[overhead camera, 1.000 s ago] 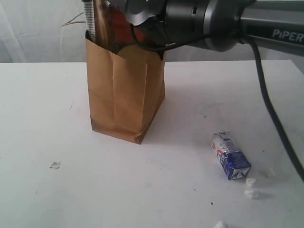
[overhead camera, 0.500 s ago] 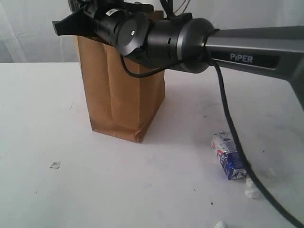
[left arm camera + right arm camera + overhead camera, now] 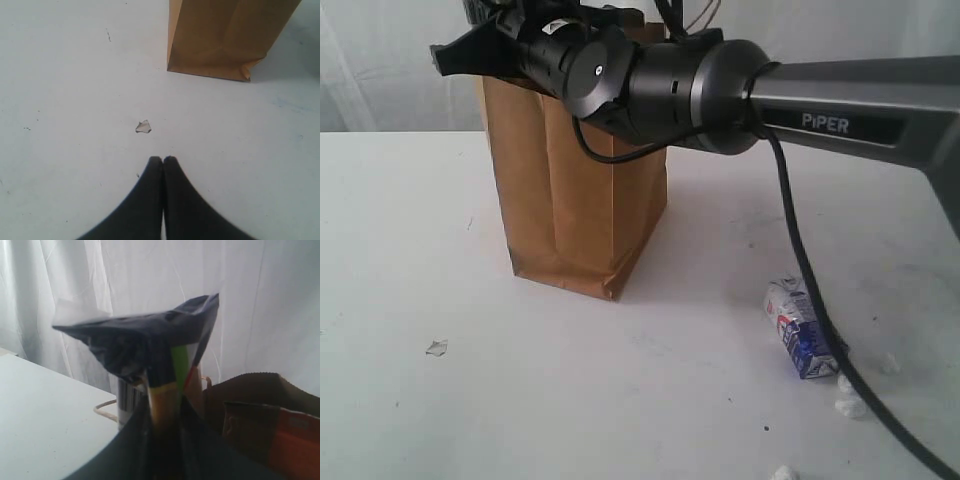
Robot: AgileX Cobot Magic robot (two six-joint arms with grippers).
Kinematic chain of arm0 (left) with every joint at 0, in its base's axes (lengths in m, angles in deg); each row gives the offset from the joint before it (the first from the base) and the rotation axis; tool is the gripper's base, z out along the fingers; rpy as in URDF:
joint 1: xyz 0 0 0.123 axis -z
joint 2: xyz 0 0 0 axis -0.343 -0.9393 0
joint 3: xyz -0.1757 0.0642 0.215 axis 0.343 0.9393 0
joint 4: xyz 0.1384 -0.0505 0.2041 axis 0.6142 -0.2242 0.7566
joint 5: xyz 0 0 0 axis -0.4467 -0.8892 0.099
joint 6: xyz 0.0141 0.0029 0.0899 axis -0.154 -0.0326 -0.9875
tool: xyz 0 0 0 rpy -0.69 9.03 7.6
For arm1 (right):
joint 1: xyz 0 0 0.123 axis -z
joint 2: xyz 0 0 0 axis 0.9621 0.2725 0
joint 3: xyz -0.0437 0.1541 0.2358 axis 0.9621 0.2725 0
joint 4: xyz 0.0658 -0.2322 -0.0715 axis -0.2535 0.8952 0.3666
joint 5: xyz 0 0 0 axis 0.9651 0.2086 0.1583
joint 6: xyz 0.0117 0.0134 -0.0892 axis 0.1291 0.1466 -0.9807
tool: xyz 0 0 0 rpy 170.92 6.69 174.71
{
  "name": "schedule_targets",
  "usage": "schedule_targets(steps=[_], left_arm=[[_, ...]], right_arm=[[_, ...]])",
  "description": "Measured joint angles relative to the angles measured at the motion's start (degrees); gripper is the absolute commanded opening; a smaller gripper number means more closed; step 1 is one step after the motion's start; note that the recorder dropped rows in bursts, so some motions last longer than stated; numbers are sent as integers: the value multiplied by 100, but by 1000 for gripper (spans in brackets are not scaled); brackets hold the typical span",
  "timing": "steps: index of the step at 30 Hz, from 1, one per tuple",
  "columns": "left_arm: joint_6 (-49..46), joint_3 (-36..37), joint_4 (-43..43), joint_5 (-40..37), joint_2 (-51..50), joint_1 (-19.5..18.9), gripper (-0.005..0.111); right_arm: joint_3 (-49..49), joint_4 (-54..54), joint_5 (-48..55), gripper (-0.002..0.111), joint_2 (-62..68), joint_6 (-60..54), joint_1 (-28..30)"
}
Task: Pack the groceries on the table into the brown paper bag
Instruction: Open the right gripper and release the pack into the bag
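Observation:
The brown paper bag (image 3: pixel 570 200) stands upright on the white table (image 3: pixel 410 250). My right arm (image 3: pixel 650 80) reaches across its mouth from the right and hides the opening. My right gripper (image 3: pixel 164 415) is shut on the blue-ended spaghetti packet (image 3: pixel 150 347), which sticks up beside the bag's rim (image 3: pixel 260 382). Inside the bag shows the brown pouch with orange label (image 3: pixel 285 437). The small blue-white carton (image 3: pixel 803 328) lies on the table to the bag's right. My left gripper (image 3: pixel 163 160) is shut and empty over bare table in front of the bag (image 3: pixel 225 35).
A small clear scrap (image 3: pixel 437 347) (image 3: pixel 143 127) lies on the table left of the bag, just ahead of my left fingertips. White crumbs (image 3: pixel 850 400) lie near the carton. The right arm's cable (image 3: pixel 800 280) hangs down past the carton. A white curtain (image 3: pixel 150 280) backs the scene.
My right arm has swung lower and leftward across the bag's mouth with the packet; the bag's top has shifted left. Over the last half second almost nothing has moved.

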Motion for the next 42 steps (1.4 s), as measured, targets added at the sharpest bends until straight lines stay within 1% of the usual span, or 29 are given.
schedule_targets(steps=[2,4,13,17,22,33,42], left_arm=[[0,0,0,0,0,0,0],[0,0,0,0,0,0,0],[0,0,0,0,0,0,0],[0,0,0,0,0,0,0],[0,0,0,0,0,0,0],[0,0,0,0,0,0,0],[0,0,0,0,0,0,0]], right_arm=[[0,0,0,22,0,0,0],[0,0,12,25,0,0,0],[-22,24,35,25,0,0,0],[-22,24,255,26,0,0,0],[-22,24,514,39,0,0,0],[-34,24,1003,39,0,-20,208],[-34,24,1018,39,-75,-20,219]])
